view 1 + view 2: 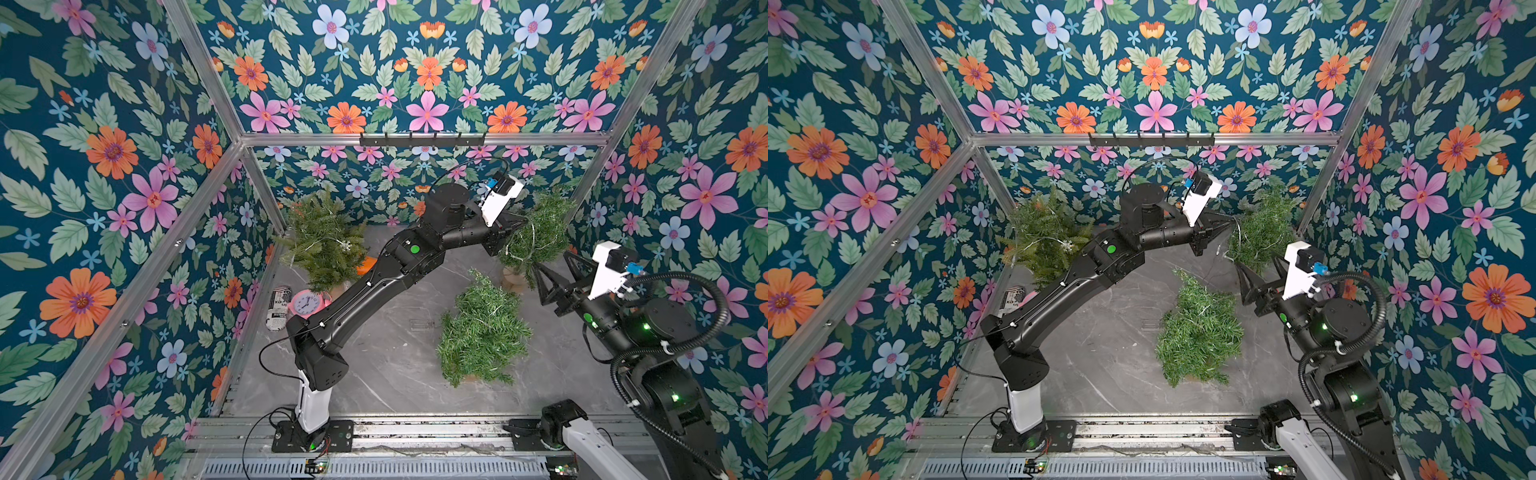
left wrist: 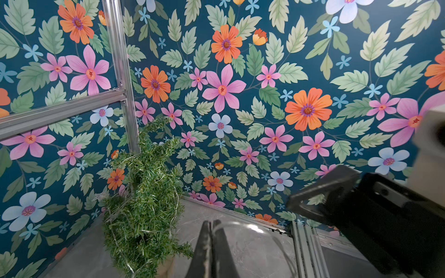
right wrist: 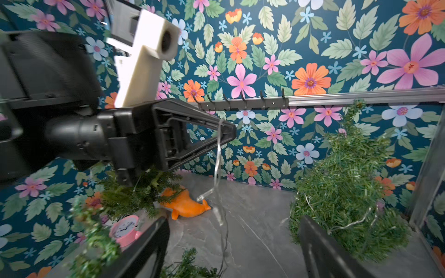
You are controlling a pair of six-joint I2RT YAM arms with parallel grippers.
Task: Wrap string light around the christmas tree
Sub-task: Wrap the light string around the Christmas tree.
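The christmas tree (image 1: 540, 226) (image 1: 1260, 224) stands in the far right corner with loops of clear string light (image 1: 519, 245) round its near side. My left gripper (image 1: 517, 224) (image 1: 1229, 224) reaches to the tree's left edge, shut on the string light (image 3: 218, 163). In the right wrist view the strand hangs from the left gripper (image 3: 228, 132) down to the floor. In the left wrist view the strand (image 2: 252, 228) arcs away from the shut left gripper (image 2: 212, 223) beside the tree (image 2: 144, 204). My right gripper (image 1: 555, 266) (image 3: 233, 240) stands open just in front of the tree, holding nothing.
A second tree (image 1: 482, 332) stands mid-floor, and a third tree (image 1: 320, 241) with lights and a snowflake is at the far left. A pink clock (image 1: 305, 305), a printed can (image 1: 279, 307) and an orange toy (image 3: 185, 204) lie near the third tree. A hook rail (image 1: 422, 139) crosses the back wall.
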